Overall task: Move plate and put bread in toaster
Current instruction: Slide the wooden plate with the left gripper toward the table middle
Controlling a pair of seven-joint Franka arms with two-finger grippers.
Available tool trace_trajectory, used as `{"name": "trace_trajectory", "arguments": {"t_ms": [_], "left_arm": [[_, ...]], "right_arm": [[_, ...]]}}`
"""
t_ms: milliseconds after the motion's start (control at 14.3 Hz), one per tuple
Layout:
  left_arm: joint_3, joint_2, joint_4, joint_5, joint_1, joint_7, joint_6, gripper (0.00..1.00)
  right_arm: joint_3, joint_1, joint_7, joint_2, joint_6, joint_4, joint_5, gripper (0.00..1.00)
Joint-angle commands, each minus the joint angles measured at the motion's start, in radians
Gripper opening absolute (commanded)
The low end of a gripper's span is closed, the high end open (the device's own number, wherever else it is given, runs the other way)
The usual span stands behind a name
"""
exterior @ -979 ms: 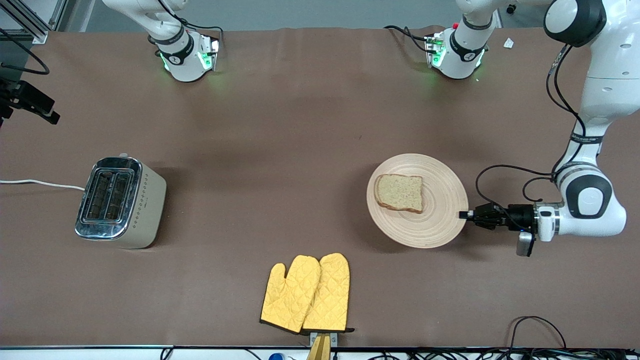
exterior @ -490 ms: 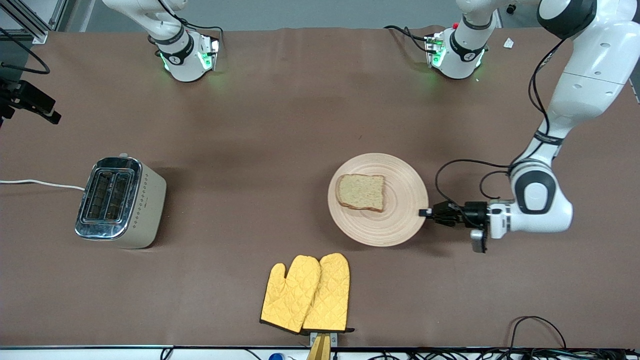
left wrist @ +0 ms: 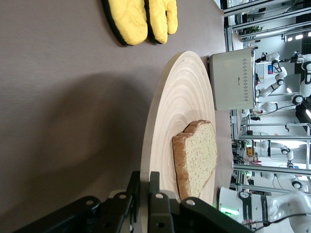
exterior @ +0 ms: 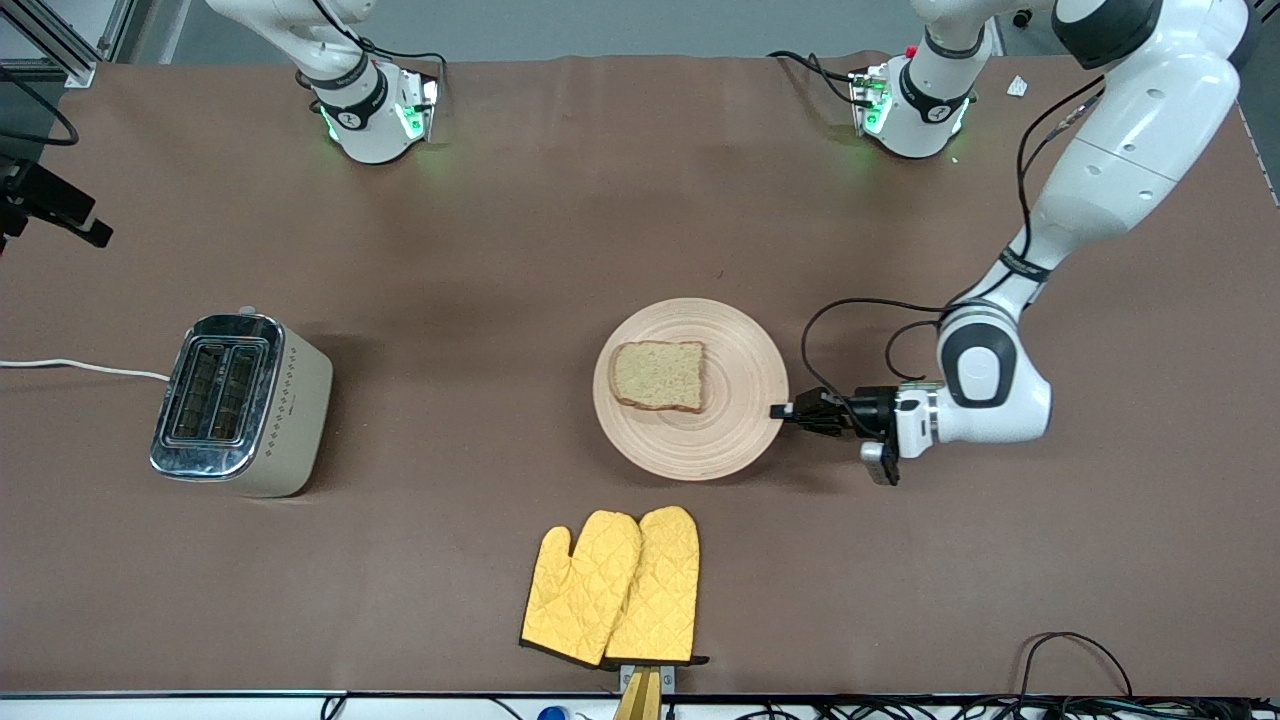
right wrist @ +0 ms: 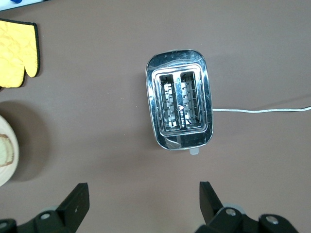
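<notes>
The round wooden plate (exterior: 720, 440) is held up over mid-table with the bread (exterior: 658, 375) on it, on the part toward the right arm's end. My left gripper (exterior: 778, 410) is shut on the plate's rim at the edge toward the left arm's end. The left wrist view shows its jaws (left wrist: 146, 177) clamped on the rim of the plate (left wrist: 180, 102), with the bread (left wrist: 199, 155) close by. The toaster (exterior: 240, 403) stands at the right arm's end, slots up. My right gripper (right wrist: 142, 187) is open and empty, high over the table beside the toaster (right wrist: 180, 107); it is at the edge of the front view.
A pair of yellow oven mitts (exterior: 615, 585) lies nearer the front camera than the plate. The toaster's white cord (exterior: 80, 367) runs off the table's end. My black right gripper (exterior: 50, 205) juts in at that end. Cables (exterior: 1070, 650) lie at the front edge.
My left gripper has carried the plate with the bread on it above the table toward the toaster's end. The toaster and mitts have not moved.
</notes>
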Motion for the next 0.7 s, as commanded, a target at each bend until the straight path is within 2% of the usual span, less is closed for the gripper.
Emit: {"name": "trace_trajectory", "arguments": {"t_ms": [0,210,490,559,629], "left_arm": [[-0.01,-0.002,-0.013,-0.084,-0.056,-0.003,0.073,0.01],[-0.008,0.007,-0.011,-0.166,-0.126,0.005,0.146,0.01],[-0.008,0.043,-0.01,-0.172,-0.162,0.008,0.193,0.08],[-0.008,0.052,-0.01,-0.172,-0.164,0.009,0.194,0.16],[-0.008,0.058,-0.008,-0.172,-0.164,0.009,0.194,0.36]], "right_arm": [[0.006,-0.011,0.002,-0.011,-0.039,-0.005,0.014,1.0],[0.005,-0.017,-0.009,-0.006,-0.042,-0.005,0.029,1.0],[0.008,-0.017,0.007,-0.009,-0.046,-0.011,0.029,1.0],[0.009,-0.013,0.007,-0.009,-0.043,-0.014,0.029,1.0],[0.012,-0.007,0.008,-0.009,-0.037,-0.034,0.031,1.0]]}}
